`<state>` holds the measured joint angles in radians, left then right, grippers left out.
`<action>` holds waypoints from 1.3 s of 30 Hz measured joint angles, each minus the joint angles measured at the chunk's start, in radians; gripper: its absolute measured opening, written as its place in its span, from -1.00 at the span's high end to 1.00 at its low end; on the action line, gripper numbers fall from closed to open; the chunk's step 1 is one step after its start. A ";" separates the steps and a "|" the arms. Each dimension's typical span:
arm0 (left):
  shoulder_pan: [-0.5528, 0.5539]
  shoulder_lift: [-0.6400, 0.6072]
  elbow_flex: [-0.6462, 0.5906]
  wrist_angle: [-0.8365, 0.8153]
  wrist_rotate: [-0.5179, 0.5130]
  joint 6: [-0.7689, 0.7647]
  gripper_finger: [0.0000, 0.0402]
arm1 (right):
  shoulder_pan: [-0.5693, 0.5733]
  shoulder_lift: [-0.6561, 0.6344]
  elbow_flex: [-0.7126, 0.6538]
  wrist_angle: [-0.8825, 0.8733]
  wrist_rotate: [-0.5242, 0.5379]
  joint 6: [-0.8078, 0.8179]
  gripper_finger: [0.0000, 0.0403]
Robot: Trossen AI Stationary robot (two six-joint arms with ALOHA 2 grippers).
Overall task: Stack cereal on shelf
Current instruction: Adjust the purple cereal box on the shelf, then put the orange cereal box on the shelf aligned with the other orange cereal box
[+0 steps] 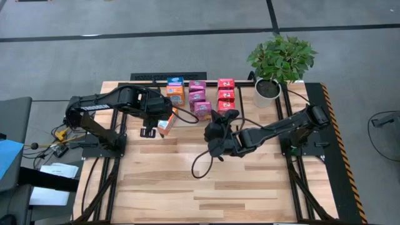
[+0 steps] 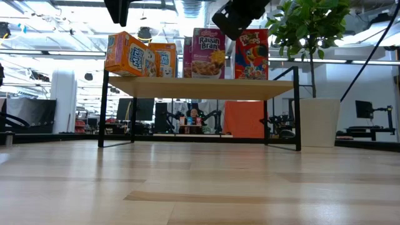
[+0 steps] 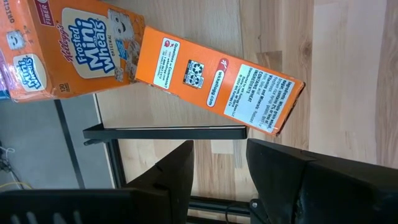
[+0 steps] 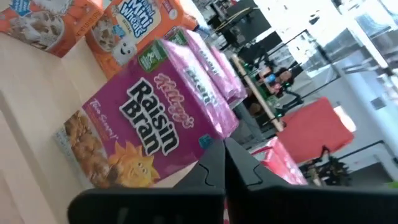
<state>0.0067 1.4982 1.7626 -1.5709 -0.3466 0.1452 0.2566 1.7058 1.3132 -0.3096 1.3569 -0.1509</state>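
Orange-and-blue, magenta and red cereal boxes are standing in three columns on the shelf [image 1: 206, 77] at the far edge of the wooden counter [image 1: 206, 181], beside a potted plant [image 1: 279, 59]. In the high view one blue and one orange box [image 1: 175, 90] are making up the left column, three magenta boxes [image 1: 198, 95] the middle one and three red boxes [image 1: 225, 94] the right one.

A second orange box [image 1: 166, 124] is sitting off the stack, just in front of the left column and tilted. The low view is showing it [image 2: 127, 54] at the shelf's left end, leaning, with its underside near the board; whether it is resting on the board cannot be told. The left tool [image 1: 149, 131] is hovering just beside this box with its fingers [image 3: 180, 168] partly apart and nothing between them; in the left wrist view the box [image 3: 217, 81] is lying clear beyond the fingertips, next to a Frosted Mini Wheats box [image 3: 68, 53].

The right tool [image 1: 226, 117] is reaching in toward the front of the magenta column, its fingers pressed fully together and gripping nothing. In its wrist view the closed tips [image 4: 225, 163] are pointing at the nearest Raisin Bran box [image 4: 140, 134].
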 joint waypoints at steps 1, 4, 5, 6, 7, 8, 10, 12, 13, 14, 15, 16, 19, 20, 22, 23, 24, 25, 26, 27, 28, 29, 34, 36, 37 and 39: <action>0.000 0.000 0.000 0.000 0.000 0.000 0.31 | -0.007 0.000 0.000 -0.014 -0.013 0.019 0.96; 0.000 0.000 0.000 0.000 0.000 -0.001 0.31 | -0.029 0.000 0.000 -0.036 -0.073 0.050 0.97; 0.000 0.000 0.000 0.000 0.000 -0.001 0.31 | -0.035 0.001 0.000 -0.036 -0.084 0.054 0.96; 0.000 0.000 0.000 0.000 0.000 -0.001 0.31 | -0.041 0.001 0.000 -0.035 -0.096 0.058 0.95; 0.000 0.000 0.000 0.000 0.000 -0.002 0.31 | -0.047 0.000 0.000 -0.032 -0.107 0.067 0.93; 0.000 0.000 0.000 0.000 0.000 -0.002 0.31 | -0.053 0.000 0.000 -0.032 -0.121 0.073 0.92; 0.000 0.000 0.000 0.000 0.000 -0.003 0.31 | -0.057 0.000 0.000 -0.033 -0.147 0.073 0.91; 0.000 0.000 0.000 0.000 0.000 -0.003 0.31 | -0.056 0.000 0.000 -0.031 -0.163 0.073 0.94; 0.000 0.000 0.000 0.000 0.000 -0.003 0.31 | -0.052 0.000 0.000 -0.032 -0.172 0.073 0.95; 0.000 0.000 0.000 0.000 0.000 -0.003 0.31 | -0.049 0.000 0.000 -0.031 -0.182 0.072 0.96; 0.000 0.000 0.000 0.000 0.000 -0.003 0.31 | -0.043 0.000 0.000 -0.028 -0.189 0.069 0.97; 0.000 0.000 0.000 0.000 0.000 -0.003 0.31 | -0.037 0.000 0.000 -0.024 -0.194 0.066 0.97; 0.000 0.000 0.000 0.000 0.000 -0.003 0.31 | -0.032 0.000 0.000 -0.016 -0.219 0.057 0.94; 0.000 0.000 0.000 0.000 0.000 -0.003 0.31 | -0.033 0.000 0.000 -0.016 -0.229 0.057 0.92; 0.000 0.000 0.000 0.000 0.000 -0.008 0.31 | -0.036 0.000 0.000 -0.011 -0.239 0.057 0.90; 0.000 0.000 0.000 0.000 0.000 -0.009 0.31 | -0.036 0.000 0.000 -0.006 -0.237 0.054 0.90; 0.000 0.000 0.000 0.000 0.000 -0.009 0.31 | -0.031 0.000 0.000 -0.001 -0.231 0.047 0.91; 0.000 0.000 0.000 0.000 0.000 -0.009 0.31 | -0.025 0.000 0.000 0.007 -0.227 0.035 0.92; 0.000 0.000 0.000 0.000 0.000 -0.009 0.31 | -0.020 0.000 0.000 0.014 -0.218 0.021 0.93; 0.000 0.000 0.000 0.000 0.000 -0.008 0.31 | -0.013 0.000 0.000 0.014 -0.198 0.009 0.94; 0.000 0.000 0.000 0.000 0.000 -0.008 0.31 | -0.006 0.000 0.001 0.008 -0.170 -0.008 0.94; 0.000 0.000 0.000 0.000 0.000 -0.008 0.31 | 0.002 0.000 0.006 0.005 -0.143 -0.023 0.94; -0.020 -0.009 0.000 0.001 0.087 -0.051 0.31 | 0.058 0.000 0.037 0.002 -0.123 -0.064 0.90; -0.037 -0.024 0.000 0.000 0.142 -0.077 0.31 | 0.093 0.000 0.051 0.003 -0.148 -0.092 0.88; -0.050 -0.029 0.000 -0.001 0.149 -0.094 0.31 | 0.109 0.000 0.057 0.005 -0.169 -0.109 0.88; -0.080 -0.032 0.000 -0.001 0.112 -0.134 0.31 | 0.132 0.000 0.073 0.006 -0.215 -0.128 0.88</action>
<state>-0.0729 1.4662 1.7629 -1.5716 -0.2342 0.0108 0.3890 1.7061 1.3867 -0.3032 1.1417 -0.2787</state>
